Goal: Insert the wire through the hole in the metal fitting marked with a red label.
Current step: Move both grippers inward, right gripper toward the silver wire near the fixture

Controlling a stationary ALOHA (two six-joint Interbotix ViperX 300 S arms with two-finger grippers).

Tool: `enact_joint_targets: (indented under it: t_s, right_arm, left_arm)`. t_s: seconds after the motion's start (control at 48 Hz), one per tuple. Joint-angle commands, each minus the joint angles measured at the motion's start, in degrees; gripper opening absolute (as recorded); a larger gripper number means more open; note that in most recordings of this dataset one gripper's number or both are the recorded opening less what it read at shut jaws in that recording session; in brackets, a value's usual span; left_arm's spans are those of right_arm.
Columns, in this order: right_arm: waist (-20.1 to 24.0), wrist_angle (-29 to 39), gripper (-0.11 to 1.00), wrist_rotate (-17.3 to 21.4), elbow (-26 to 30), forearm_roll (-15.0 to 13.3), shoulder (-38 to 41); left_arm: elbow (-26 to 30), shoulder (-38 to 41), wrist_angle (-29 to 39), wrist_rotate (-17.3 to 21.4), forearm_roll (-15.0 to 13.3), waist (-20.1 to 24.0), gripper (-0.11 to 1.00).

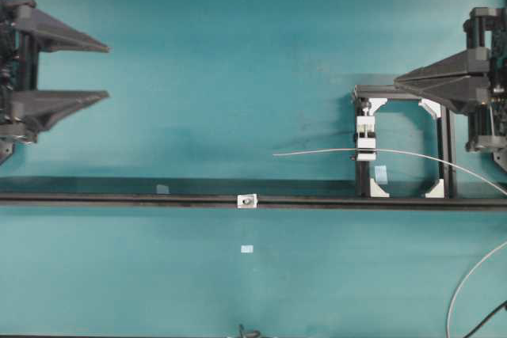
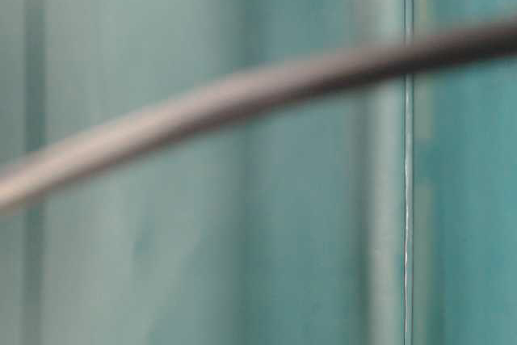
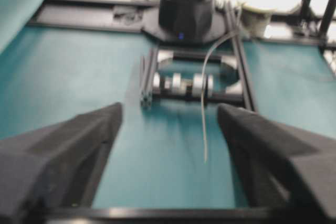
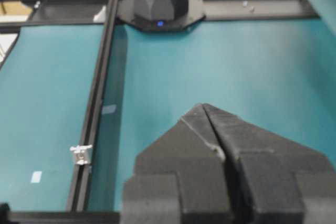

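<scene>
The thin silver wire lies curved across the mat. It passes through the white clamp in the black frame, and its free end points left. The tiny silvery metal fitting with a dark hole sits on the long black rail, a little left of the wire's tip. No red label can be made out. My left gripper hangs open at the far left, empty. From the left wrist, the wire ends between the open fingers. My right gripper is shut, empty, over the frame's top bar. From the right wrist, the shut gripper and the fitting show.
Small pale tags lie on the mat. A grey cable and a black cable enter at the bottom right. In the table-level view only a blurred grey strand crosses close to the lens.
</scene>
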State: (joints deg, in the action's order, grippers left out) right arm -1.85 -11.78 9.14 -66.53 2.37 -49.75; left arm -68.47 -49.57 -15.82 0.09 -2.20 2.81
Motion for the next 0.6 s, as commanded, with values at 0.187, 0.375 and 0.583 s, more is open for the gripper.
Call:
enact_joint_targets:
  t_s: [0.187,0.375,0.583]
  right_arm:
    - [-0.18,0.09,0.42,2.29,1.58,0.09,3.34]
    - [-0.18,-0.26,0.75,2.46,2.2,0.09,7.38]
    - [0.7,-1.32,0.74,2.46,4.04,0.09,14.24]
  left_arm:
    - [1.49,7.47,-1.58,1.23,0.0,0.09,0.58]
    - [0.7,10.99,-5.54,1.49,0.09,0.0,0.61]
    - [0.79,17.05,-7.73,1.49,0.09,-0.79,0.62]
